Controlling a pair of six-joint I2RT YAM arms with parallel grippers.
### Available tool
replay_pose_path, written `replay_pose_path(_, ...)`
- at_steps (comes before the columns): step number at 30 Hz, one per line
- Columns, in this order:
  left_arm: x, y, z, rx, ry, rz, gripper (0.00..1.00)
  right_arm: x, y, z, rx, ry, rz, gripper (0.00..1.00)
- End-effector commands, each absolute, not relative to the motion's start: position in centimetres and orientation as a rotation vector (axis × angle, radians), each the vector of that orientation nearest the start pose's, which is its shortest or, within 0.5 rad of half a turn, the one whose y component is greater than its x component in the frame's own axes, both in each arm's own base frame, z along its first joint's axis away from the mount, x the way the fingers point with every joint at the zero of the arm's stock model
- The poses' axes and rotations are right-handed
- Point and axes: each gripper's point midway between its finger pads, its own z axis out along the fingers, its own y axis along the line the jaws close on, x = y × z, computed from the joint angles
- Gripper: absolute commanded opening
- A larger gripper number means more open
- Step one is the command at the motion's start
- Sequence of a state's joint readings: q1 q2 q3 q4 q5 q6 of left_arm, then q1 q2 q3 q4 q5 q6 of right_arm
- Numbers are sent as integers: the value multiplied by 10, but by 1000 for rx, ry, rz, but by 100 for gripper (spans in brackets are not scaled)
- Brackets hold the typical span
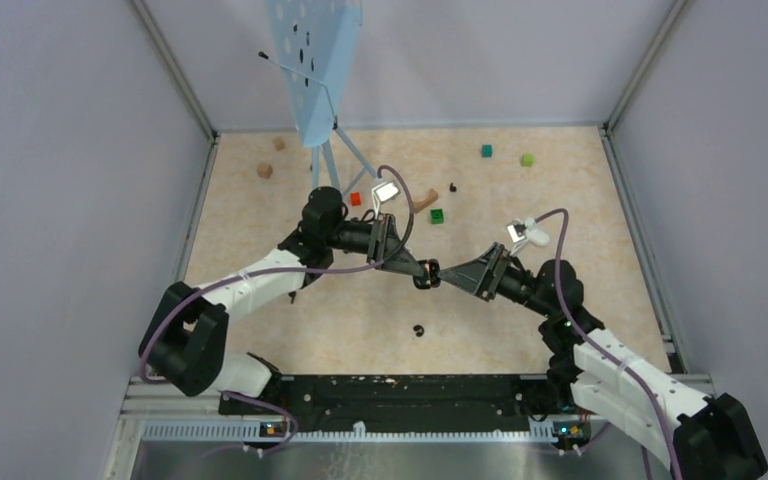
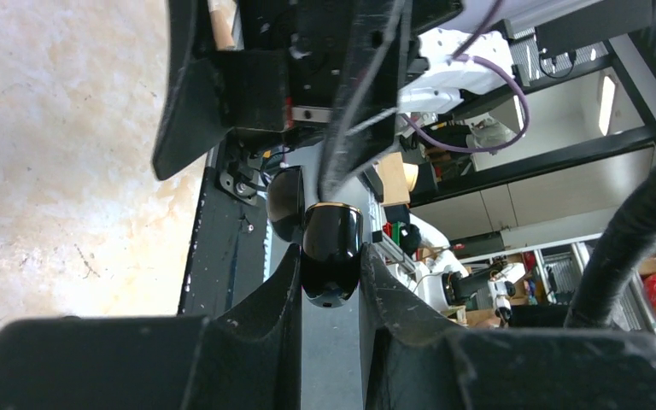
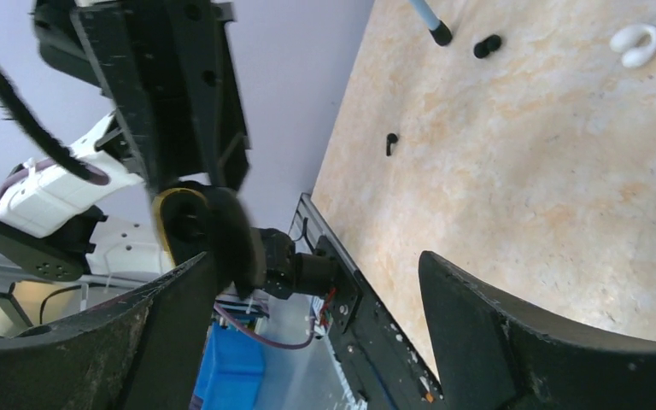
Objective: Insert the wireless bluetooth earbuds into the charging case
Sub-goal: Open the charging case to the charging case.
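**Case clamped, earbuds loose on the worktop**

The left gripper (image 2: 329, 286) pinches a glossy black, gold-rimmed charging case (image 2: 331, 248) by its sides, above the worktop's middle. The right gripper (image 3: 320, 260) gapes wide just beside it, holding nothing. 1 black earbud (image 1: 419, 330) lies toward the near edge. A white pair (image 3: 636, 44) shows in the right wrist view. The buds look light, hard and slippery, so pinch across the rounded body. No writing is legible.
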State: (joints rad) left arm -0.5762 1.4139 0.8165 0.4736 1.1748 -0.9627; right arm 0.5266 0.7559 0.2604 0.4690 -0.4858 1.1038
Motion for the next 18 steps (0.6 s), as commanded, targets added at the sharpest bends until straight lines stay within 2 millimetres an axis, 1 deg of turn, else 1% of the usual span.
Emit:
replay_pose_path(1,163,-315,280,831,1834,-2006,0,182,239,218,74,1802,1647,85)
replay_pose_path(11,163,-315,275,817,1849,-2006,0,168,243,257,-64,1670,1734,86)
replay_pose_path(13,162,-315,274,824,1850,-2009,0,168,245,259,-78,1672,1741,84)
replay_pose_path(16,160,-314,274,850,1845,-2018,0,168,248,259,-97,1685,1759,75)
replay_pose_path(18,161,-315,274,849,1844,-2014,0,169,249,260,-101,1682,1764,71)
